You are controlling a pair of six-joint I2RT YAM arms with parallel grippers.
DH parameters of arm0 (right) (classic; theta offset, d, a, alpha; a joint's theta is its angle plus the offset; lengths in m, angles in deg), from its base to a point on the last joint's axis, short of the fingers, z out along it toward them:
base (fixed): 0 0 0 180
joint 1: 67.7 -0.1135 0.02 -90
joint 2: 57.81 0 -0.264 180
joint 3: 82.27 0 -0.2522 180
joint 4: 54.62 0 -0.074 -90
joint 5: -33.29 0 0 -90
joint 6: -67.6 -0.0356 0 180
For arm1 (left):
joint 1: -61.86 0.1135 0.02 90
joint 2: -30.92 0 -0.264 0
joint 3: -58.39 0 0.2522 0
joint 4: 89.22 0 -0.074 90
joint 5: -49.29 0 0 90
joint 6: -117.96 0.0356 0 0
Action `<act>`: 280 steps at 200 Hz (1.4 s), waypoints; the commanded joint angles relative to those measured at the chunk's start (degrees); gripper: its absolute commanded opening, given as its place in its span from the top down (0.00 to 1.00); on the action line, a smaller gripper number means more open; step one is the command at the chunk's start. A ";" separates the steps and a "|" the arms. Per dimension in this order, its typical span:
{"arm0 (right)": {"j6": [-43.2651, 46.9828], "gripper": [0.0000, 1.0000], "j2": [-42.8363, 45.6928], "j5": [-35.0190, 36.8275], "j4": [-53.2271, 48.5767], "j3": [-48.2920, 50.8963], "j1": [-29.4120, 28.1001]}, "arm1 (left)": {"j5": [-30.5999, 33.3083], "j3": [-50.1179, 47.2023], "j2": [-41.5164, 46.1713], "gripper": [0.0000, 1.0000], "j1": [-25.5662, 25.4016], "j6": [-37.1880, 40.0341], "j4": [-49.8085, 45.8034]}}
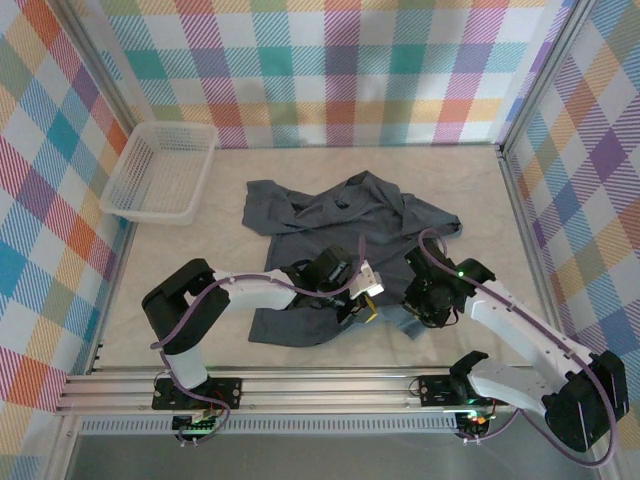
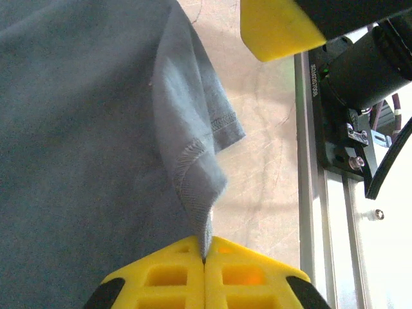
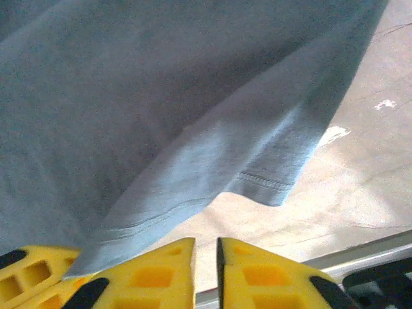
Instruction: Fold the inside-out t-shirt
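Wrinkles cover the shirt [image 1: 340,215], which lies spread across the middle of the table [image 1: 480,190], its near edge by both my wrists. My left gripper [image 2: 205,261] is clamped tight on a stitched hem corner. My right gripper [image 3: 206,257] stands a narrow slit apart, gripping nothing, with the hem draped just beside it.
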 commanded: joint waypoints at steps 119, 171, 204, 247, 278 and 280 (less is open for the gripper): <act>21.86 0.45 11.23 -11.84 23.97 15.43 -2.71 | -0.84 1.71 0.85 1.00 0.01 0.11 0.00; 33.92 0.54 12.32 2.66 21.10 14.02 -4.39 | 0.25 1.44 0.69 1.00 0.44 0.31 -0.48; 37.14 0.46 7.03 -1.43 25.64 15.48 -4.56 | 0.16 1.73 0.71 1.00 0.53 0.00 -0.70; 29.08 0.94 13.76 11.95 19.31 15.93 -4.56 | 0.42 0.69 1.10 1.00 0.53 -0.39 -0.17; 28.06 1.00 18.36 11.34 19.03 17.79 -4.56 | 0.90 0.59 1.14 0.90 0.53 -0.55 0.30; 28.08 1.00 18.40 11.17 19.12 17.81 -4.56 | 0.91 0.63 1.13 0.89 0.53 -0.60 0.31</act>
